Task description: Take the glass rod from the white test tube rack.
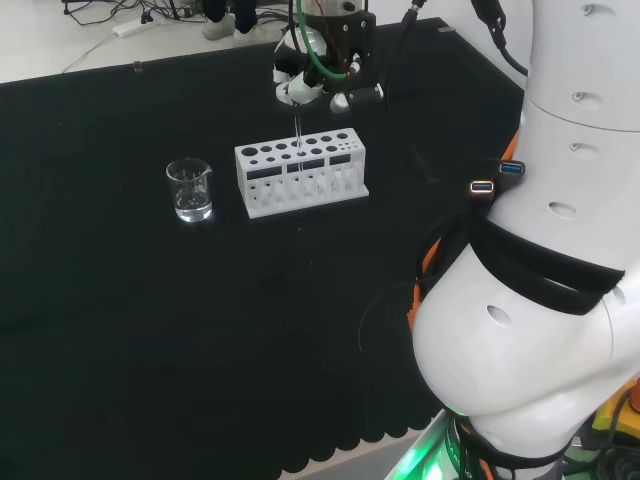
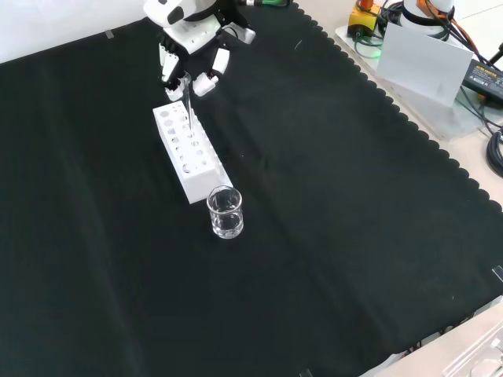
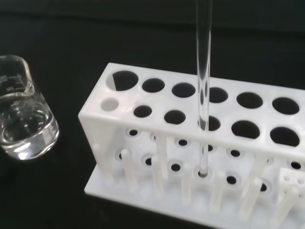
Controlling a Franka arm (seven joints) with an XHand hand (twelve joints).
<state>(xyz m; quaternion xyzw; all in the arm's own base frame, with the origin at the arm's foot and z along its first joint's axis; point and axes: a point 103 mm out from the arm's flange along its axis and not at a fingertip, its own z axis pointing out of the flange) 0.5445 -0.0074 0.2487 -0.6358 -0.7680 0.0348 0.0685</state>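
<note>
The white test tube rack (image 1: 300, 182) (image 2: 185, 153) (image 3: 96, 131) stands near the far middle of the cloth in the head view. A thin glass rod (image 1: 298, 135) (image 2: 189, 111) (image 3: 204, 71) stands upright in one of its middle holes, its lower end down at the rack's base plate. The black and white hand (image 1: 322, 82) (image 2: 189, 43) hangs just above the rack. Its fingers (image 2: 206, 82) are curled in round the rod's upper end. The exact contact at the rod's top is hard to make out.
A small clear glass beaker (image 1: 190, 190) (image 2: 225, 212) (image 3: 21, 119) with a little clear liquid stands close to one end of the rack, left of it in the head view. The arm's big white links (image 1: 560, 250) take up the head view's right side.
</note>
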